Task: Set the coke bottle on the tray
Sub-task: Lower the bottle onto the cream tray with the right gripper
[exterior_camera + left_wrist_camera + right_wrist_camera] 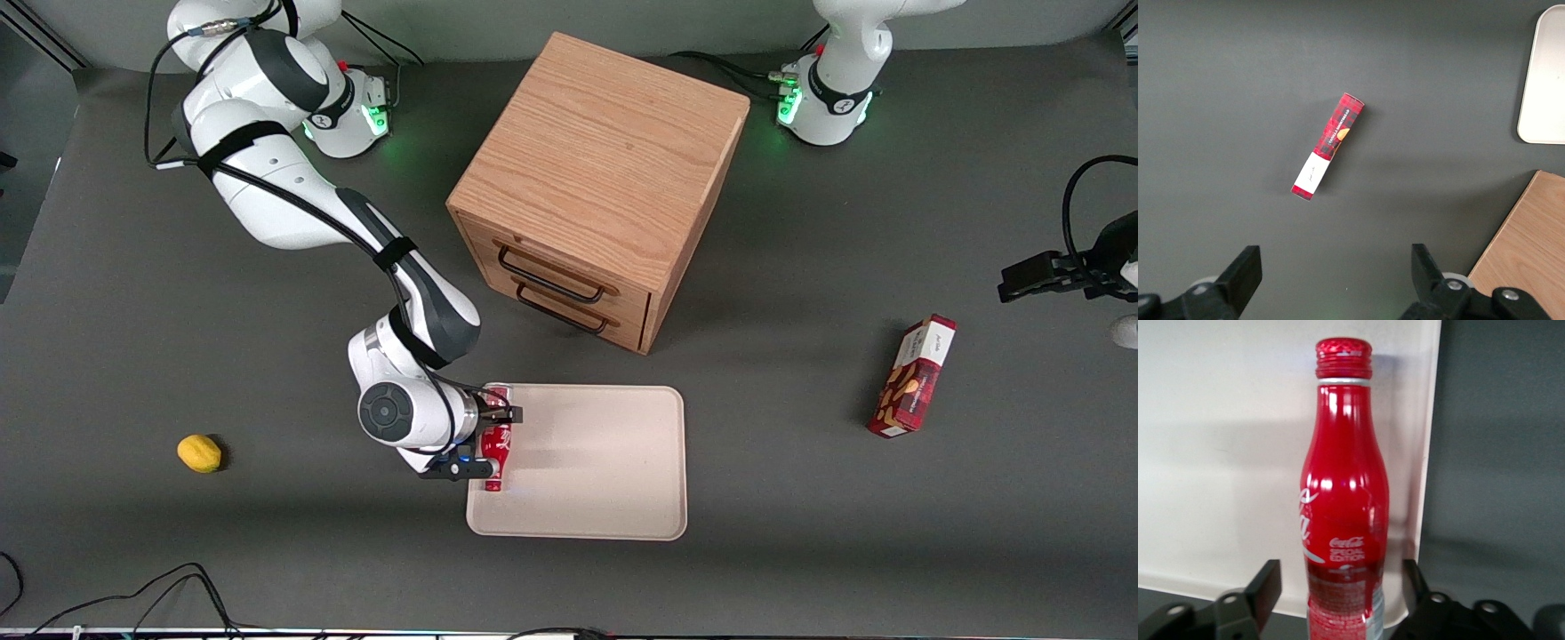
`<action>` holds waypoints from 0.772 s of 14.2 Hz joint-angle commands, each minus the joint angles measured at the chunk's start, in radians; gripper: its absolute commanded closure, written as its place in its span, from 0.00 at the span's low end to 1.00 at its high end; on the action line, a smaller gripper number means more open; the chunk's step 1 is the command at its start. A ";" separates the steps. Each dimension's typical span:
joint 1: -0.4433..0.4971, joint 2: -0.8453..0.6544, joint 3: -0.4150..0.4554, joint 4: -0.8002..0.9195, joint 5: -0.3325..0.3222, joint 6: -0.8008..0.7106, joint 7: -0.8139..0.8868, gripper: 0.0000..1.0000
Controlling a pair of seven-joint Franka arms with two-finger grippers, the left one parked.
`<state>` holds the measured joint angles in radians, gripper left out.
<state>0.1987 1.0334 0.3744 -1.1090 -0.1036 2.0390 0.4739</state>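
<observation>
The coke bottle (496, 442) is a slim red bottle with white script and a red cap. It lies on the cream-beige tray (596, 462), along the tray's short edge toward the working arm's end, with its cap pointing at the front camera. My right gripper (492, 440) is open and straddles the bottle's lower body. In the right wrist view the bottle (1345, 493) runs up between the two black fingers (1268, 587), with a narrow gap showing on each side. The tray's rim (1428, 453) passes just beside the bottle.
A wooden two-drawer cabinet (600, 182) stands farther from the front camera than the tray. A yellow lemon (199, 452) lies toward the working arm's end of the table. A red snack box (913, 376) lies toward the parked arm's end, and it also shows as a red box (1328, 145) in the left wrist view.
</observation>
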 commanded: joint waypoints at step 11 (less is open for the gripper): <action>-0.044 -0.254 -0.008 0.012 -0.025 -0.232 0.008 0.00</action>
<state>0.1838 0.9091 0.3728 -1.0594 -0.1140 1.8895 0.4739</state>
